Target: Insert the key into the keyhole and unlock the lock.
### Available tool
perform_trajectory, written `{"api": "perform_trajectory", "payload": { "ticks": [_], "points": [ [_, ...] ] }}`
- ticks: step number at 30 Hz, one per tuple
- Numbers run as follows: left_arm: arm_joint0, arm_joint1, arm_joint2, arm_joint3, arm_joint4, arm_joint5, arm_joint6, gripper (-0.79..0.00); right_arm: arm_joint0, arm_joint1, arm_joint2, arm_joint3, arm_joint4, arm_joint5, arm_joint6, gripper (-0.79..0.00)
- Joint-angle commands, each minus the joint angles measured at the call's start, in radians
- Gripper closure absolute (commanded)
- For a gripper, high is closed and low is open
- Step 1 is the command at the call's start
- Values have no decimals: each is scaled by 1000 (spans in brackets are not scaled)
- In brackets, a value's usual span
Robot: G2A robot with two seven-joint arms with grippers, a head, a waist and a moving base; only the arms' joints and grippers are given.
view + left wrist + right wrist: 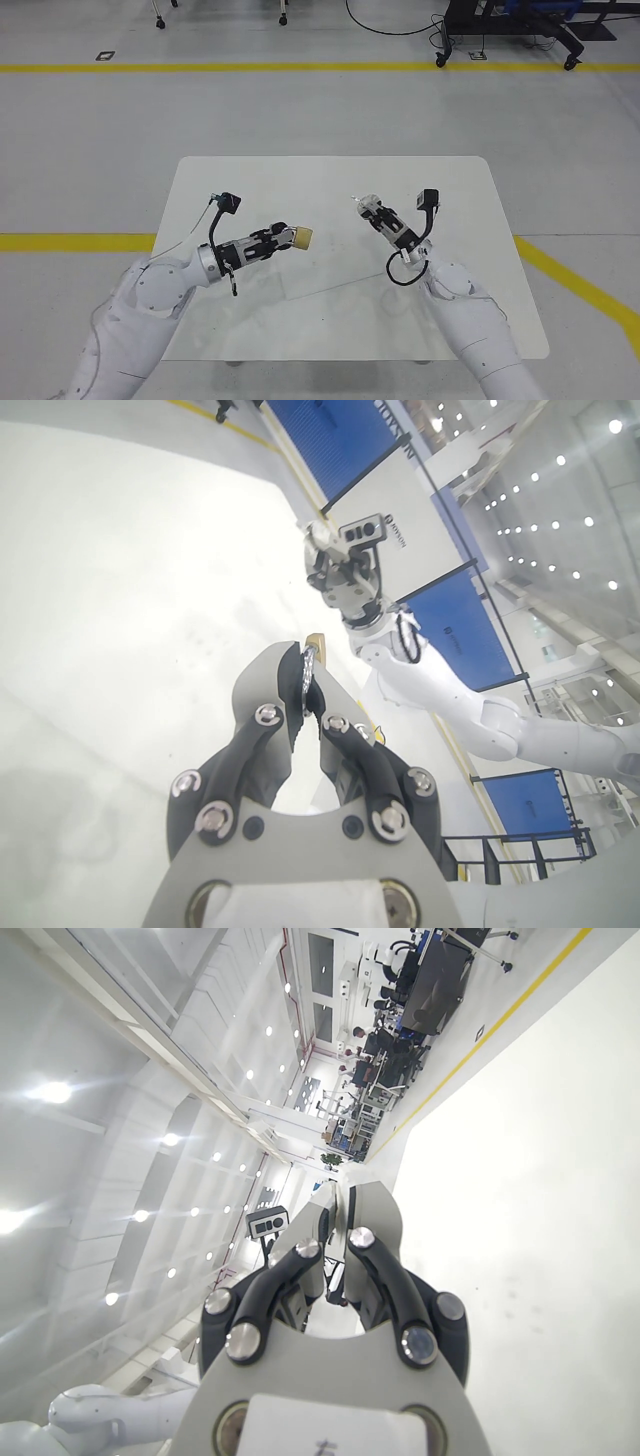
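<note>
lock (300,237): brass padlock, held aloft | key (358,203): small, pale, held aloft, well apart

The left claw (283,237) is over the bench (460,180), a little left of its middle, with its tip pointing toward the right edge. The lock (301,237) is clamped in it and sticks out past the tip. The right claw (368,208) is over the bench just right of the middle and slightly nearer the far edge. It pinches the key (357,201), which points toward the left edge. Lock and key are near each other but apart.
</note>
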Motion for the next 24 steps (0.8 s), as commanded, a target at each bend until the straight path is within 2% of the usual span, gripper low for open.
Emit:
{"api": "perform_trajectory", "payload": {
  "ticks": [1, 10, 16, 24],
  "points": [
    [-26, -9, 28, 35, -41, -44, 12, 0, 12, -11, -19, 15, 40, -1, 3, 0],
    [-114, -47, 147, 139, -31, -109, 82, 0, 33, -49, -80, 52, 186, -41, 76, 0],
    [-131, -53, 162, 167, -21, -118, 84, 0, 33, -62, -84, 56, 287, -66, 164, 0],
    [-124, -55, 163, 179, -20, -116, 81, 0, 17, -69, -73, 42, 444, -20, 343, 0]
  ]
}}
